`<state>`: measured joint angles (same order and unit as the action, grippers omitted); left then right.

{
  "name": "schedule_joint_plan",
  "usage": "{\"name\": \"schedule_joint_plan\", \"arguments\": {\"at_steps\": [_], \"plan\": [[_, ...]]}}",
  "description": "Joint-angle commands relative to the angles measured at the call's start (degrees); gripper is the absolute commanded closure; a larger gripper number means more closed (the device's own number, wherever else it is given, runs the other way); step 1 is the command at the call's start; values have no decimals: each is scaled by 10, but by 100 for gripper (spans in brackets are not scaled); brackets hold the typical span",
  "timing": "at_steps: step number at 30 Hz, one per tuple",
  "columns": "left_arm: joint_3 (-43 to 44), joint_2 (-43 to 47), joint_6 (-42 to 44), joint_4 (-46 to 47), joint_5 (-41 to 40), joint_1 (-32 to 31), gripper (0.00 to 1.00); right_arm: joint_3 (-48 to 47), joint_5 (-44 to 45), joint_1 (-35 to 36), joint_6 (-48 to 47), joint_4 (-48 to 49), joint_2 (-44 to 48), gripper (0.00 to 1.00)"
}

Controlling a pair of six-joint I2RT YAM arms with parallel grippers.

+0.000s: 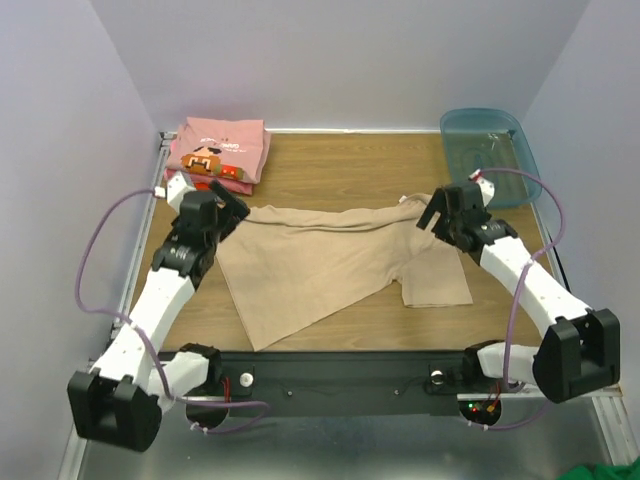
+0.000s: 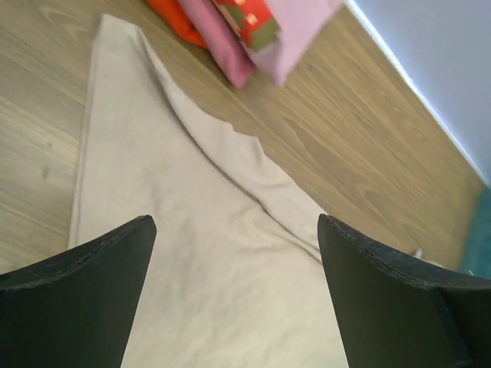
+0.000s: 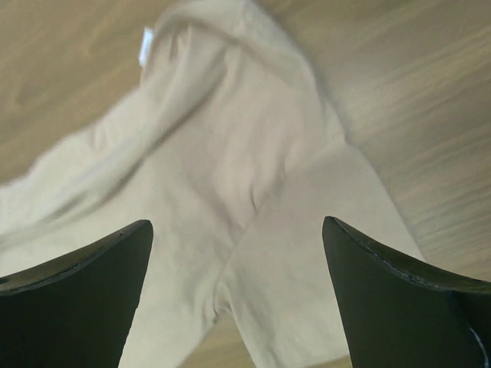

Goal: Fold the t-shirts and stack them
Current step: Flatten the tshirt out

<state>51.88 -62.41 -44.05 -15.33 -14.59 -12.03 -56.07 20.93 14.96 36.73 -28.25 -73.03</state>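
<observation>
The tan t-shirt lies partly folded across the middle of the desk. The left gripper hovers spread over its 10 o'clock corner, and the right gripper hovers spread over its 2 o'clock end. Neither holds cloth. At 11 o'clock, the folded pink t-shirt sits on the red-orange t-shirt. A teal bin stands at 1 o'clock.

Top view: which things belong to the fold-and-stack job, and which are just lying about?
Job:
- tan t-shirt, laid out mid-table
- pink t-shirt, folded, far-left corner
- red-orange t-shirt, in the same stack

Lying about:
- teal bin, far-right corner
</observation>
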Motion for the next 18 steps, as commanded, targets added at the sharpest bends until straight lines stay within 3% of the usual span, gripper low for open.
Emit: {"name": "schedule_joint_plan", "arguments": {"at_steps": [1,3,7,12,18], "plan": [[-105,36,-20,16,60,-38,2,96,-119,0,-29,60,31,2],[-154,59,-24,39,75,-73,2,129,-167,0,-32,97,42,2],[-186,57,-27,52,69,-99,2,170,-166,0,-12,116,49,2],[-210,-15,-21,95,83,-99,2,247,-128,0,48,116,79,2],[-176,-128,-6,124,77,-98,2,283,-99,-1,66,115,107,1]]}}
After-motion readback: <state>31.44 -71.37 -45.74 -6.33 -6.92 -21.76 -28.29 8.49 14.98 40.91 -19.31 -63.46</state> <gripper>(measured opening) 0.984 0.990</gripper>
